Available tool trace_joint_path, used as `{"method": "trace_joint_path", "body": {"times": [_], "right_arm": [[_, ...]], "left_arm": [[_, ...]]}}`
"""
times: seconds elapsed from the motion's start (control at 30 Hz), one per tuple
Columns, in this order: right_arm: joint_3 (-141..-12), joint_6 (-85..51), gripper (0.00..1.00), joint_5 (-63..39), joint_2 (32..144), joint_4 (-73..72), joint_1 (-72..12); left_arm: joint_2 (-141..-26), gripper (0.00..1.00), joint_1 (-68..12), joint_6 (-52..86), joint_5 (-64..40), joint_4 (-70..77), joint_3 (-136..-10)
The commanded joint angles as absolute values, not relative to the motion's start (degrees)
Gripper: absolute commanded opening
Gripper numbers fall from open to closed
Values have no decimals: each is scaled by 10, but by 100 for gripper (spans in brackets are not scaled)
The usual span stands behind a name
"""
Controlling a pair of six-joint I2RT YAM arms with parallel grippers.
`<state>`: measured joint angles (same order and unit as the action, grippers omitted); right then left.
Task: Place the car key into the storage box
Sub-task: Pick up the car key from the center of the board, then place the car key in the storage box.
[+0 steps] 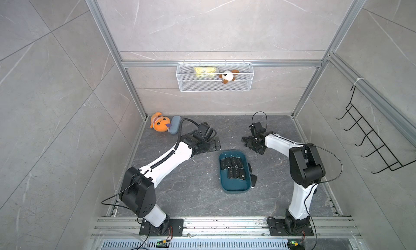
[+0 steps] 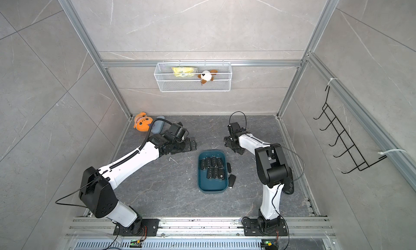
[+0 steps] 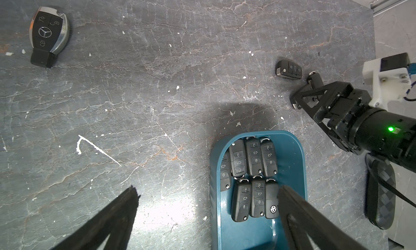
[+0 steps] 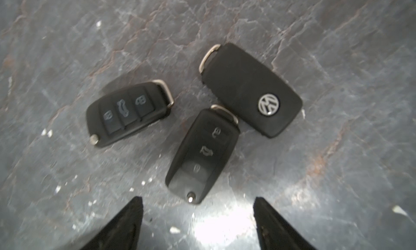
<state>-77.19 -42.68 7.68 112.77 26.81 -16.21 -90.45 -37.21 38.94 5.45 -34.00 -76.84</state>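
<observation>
Right gripper point(image 4: 197, 209) closing, empty, just short of car key point(image 4: 202, 154) on counter point(image 4: 67, 46) beyond storage box point(image 1: 234, 185); left gripper point(image 3: 208, 189) spread wide near box.

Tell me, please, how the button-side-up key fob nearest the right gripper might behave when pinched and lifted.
That key fob looks like a rigid plastic shell, so it should keep its shape and feel light. Lying flat on the tabletop, it is unlikely to roll, though its rounded sides might slip. Lifting may nudge the VW-badged fob beside it.
</observation>
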Motion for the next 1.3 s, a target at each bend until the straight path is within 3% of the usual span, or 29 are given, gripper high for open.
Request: {"method": "trace_joint_path", "body": {"times": [0.0, 0.3, 0.63, 0.83, 1.27], "right_arm": [[-801, -427, 75, 71, 1153, 286, -156], [-863, -417, 67, 88, 1203, 344, -151], [-858, -412, 39, 96, 1207, 355, -146], [-842, -400, 29, 97, 1184, 348, -146], [-726, -377, 29, 67, 1031, 304, -174]], "left_arm": [[-885, 100, -368, 371, 45, -329, -768], [-891, 100, -364, 369, 35, -326, -770], [-891, 100, -362, 371, 24, -324, -771], [-888, 100, -362, 375, 14, -320, -764], [-871, 100, -363, 393, -8, -305, -739]]}}
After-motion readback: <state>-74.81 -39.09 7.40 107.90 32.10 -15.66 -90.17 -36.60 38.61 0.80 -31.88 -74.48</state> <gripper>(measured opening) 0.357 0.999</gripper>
